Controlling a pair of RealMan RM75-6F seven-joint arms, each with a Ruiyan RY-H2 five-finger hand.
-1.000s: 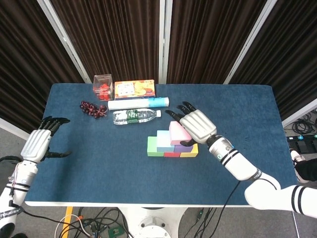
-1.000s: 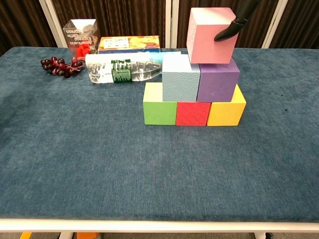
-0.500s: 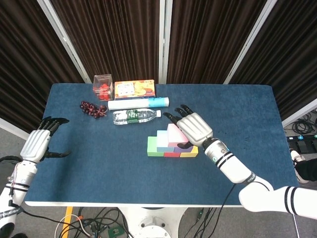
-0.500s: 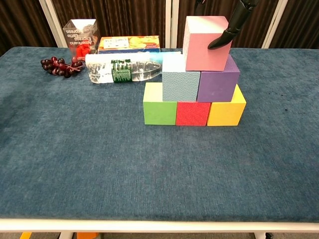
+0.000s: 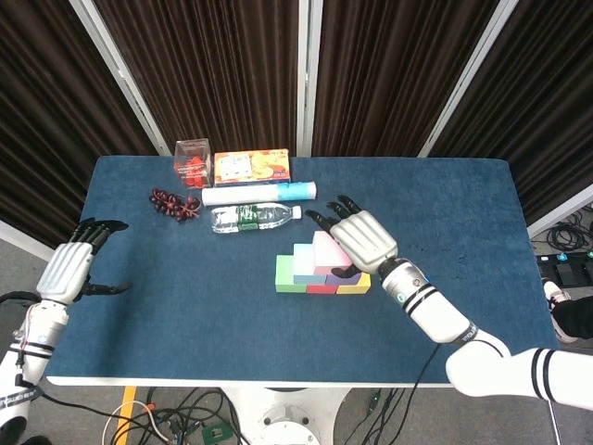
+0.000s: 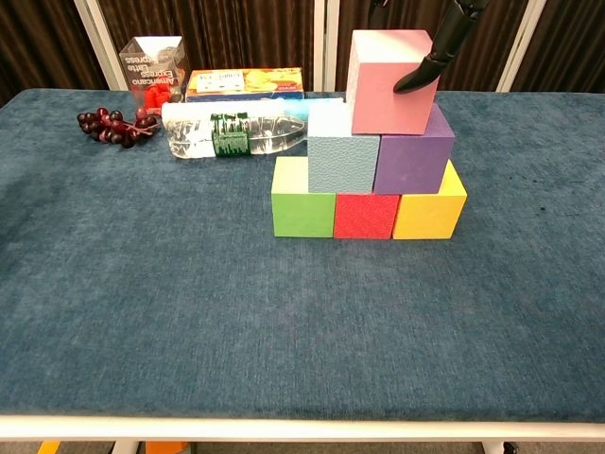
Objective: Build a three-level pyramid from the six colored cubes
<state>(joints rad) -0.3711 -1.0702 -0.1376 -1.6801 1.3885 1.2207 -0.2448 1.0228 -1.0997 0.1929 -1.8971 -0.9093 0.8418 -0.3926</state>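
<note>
Pink cube atop pyramid, sitting rightward, gripped by right hand.

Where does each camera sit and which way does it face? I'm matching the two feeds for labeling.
Head view: high above the near edge, looking steeply down at the whole table; shows the left hand and the right hand on the pink cube.
Chest view: low at the near edge, looking across the tabletop; shows only fingers of the right hand.
Shared: the cube pyramid, water bottle, grapes.
</note>
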